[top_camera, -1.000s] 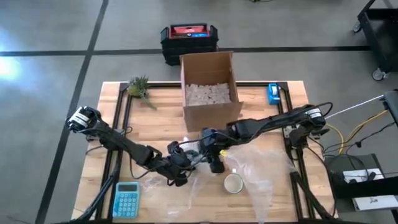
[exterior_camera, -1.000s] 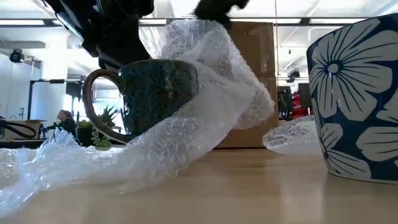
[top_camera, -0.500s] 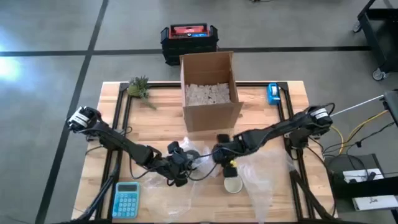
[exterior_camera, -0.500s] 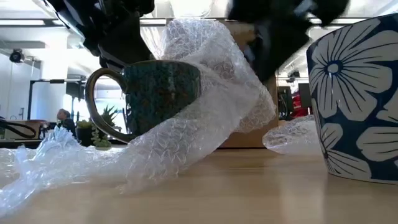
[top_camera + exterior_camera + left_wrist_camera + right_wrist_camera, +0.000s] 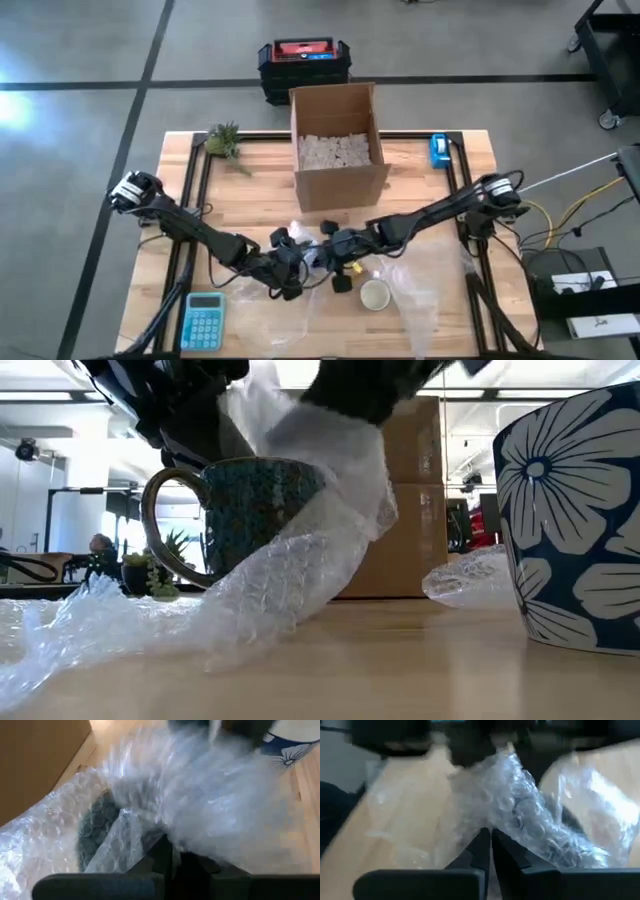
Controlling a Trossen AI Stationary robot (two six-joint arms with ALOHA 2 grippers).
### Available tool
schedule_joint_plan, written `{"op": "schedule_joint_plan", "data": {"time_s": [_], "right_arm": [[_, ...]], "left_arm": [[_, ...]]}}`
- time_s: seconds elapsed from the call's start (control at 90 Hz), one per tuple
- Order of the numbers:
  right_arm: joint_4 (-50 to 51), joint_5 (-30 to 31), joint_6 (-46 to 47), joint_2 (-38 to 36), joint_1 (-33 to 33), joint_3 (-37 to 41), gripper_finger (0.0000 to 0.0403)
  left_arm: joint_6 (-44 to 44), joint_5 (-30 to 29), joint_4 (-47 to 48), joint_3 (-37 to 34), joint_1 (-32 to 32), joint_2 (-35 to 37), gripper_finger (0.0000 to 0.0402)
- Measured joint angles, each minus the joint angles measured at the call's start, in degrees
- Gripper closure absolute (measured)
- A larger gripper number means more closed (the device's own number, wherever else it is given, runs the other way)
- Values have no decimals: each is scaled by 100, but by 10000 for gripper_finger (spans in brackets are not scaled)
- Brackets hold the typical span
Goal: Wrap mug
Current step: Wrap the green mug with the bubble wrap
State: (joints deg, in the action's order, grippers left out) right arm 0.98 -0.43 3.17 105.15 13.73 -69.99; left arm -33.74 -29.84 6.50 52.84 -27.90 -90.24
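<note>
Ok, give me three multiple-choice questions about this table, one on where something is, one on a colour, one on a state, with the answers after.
1. Where does the calculator lie on the table in the high view?
A. near the left arm's front corner
B. inside the cardboard box
C. beside the tape at the back right

2. What colour is the mug being wrapped?
A. bright red
B. dark teal
C. plain white

3. What is the right pincer doing?
A. hanging open over the box
B. shut on the bubble wrap
C. holding the calculator

Answers: 1 A, the high view shows it at the table's front left edge. 2 B, the low view shows a dark teal body with a brownish handle. 3 B, the right wrist view shows its fingers closed with bubble wrap between them, drawn across the mug.
</note>
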Motion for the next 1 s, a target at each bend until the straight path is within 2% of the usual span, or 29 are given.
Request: {"op": "schedule_joint_plan", "data": {"time_s": [0.111, 0.233, 0.344, 0.5, 0.722, 0.811, 1.0], "right_arm": [[10, -28, 176, 116, -63, -14, 400], [20, -5, 221, 139, -112, -12, 401], [28, 14, 175, 139, -120, -12, 400], [28, 16, 178, 139, -115, -9, 400], [102, 15, 164, 139, -115, -38, 400], [539, -13, 125, 118, -113, -228, 400], [2102, 67, -137, -185, -142, -1016, 400]], "left_arm": [[-4, 365, 100, 7, 4, 97, 380], [-135, 830, 768, 382, -16, 365, 380], [-119, 762, 1460, 763, -70, 612, 380], [274, 546, 1077, 805, 28, 680, 380], [23, 661, 930, 508, 283, 25, 380], [-27, 676, 819, 500, 295, -214, 381], [-21, 819, 852, 460, 298, -364, 381]]}}
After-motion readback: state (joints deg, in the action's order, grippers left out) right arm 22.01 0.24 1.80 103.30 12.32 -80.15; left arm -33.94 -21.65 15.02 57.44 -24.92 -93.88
